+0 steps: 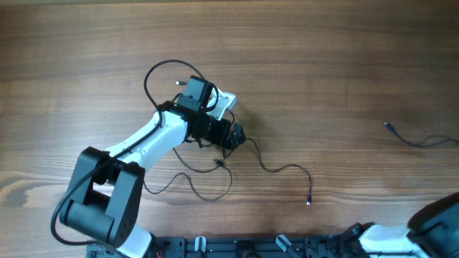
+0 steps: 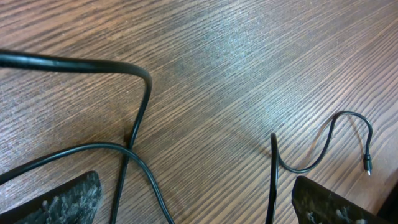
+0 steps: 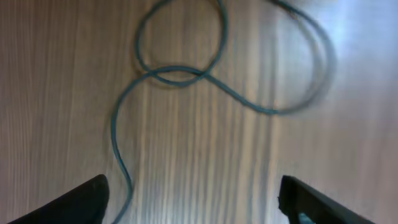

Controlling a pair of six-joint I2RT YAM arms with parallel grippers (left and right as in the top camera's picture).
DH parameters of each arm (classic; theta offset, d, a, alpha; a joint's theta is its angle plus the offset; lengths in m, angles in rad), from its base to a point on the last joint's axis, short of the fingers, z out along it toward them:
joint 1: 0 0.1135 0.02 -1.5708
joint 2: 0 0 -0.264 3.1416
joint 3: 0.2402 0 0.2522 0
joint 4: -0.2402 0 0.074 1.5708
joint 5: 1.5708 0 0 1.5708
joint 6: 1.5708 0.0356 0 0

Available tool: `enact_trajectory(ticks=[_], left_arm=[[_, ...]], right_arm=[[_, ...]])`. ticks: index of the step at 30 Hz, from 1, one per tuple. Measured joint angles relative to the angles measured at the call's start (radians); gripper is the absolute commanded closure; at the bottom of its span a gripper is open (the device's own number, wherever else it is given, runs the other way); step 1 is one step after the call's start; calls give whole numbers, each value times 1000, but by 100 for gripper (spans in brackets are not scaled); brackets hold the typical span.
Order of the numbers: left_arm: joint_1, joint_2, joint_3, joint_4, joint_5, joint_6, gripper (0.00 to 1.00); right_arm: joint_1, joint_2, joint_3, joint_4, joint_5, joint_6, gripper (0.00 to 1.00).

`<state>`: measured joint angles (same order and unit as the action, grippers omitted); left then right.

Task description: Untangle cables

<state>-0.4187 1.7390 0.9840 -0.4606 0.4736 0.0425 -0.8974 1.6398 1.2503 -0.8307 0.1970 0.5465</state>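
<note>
Thin black cables [image 1: 276,169] lie loose on the wooden table, crossing at a small knot [image 1: 221,163], with one plug end [image 1: 309,202] to the right. My left gripper [image 1: 235,136] hovers low just above the knot. In the left wrist view it [image 2: 196,186] is open, with two strands [image 2: 140,168] and a third [image 2: 273,180] lying between its fingers, none gripped. A separate thin cable [image 1: 409,137] lies at the far right. In the right wrist view, my right gripper [image 3: 193,186] is open above a looped blue-green cable [image 3: 180,74]; the view is blurred.
The left arm's own thicker black cable [image 1: 154,75] loops beside its wrist camera. The right arm [image 1: 430,222] sits at the bottom right corner. Bare wooden table [image 1: 323,57] fills the back.
</note>
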Motion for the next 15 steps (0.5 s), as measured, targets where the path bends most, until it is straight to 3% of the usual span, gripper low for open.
enact_trajectory(ticks=[6,11,15], left_arm=[[0,0,0,-1,0,0,0],[0,0,0,0,0,0,0],[0,0,0,0,0,0,0]], right_arm=[[-8,154,0,167,-129,-172,21],[-9,217,-1,280,-164,-209,43],[-8,226,-1,354,-143,-218,48]])
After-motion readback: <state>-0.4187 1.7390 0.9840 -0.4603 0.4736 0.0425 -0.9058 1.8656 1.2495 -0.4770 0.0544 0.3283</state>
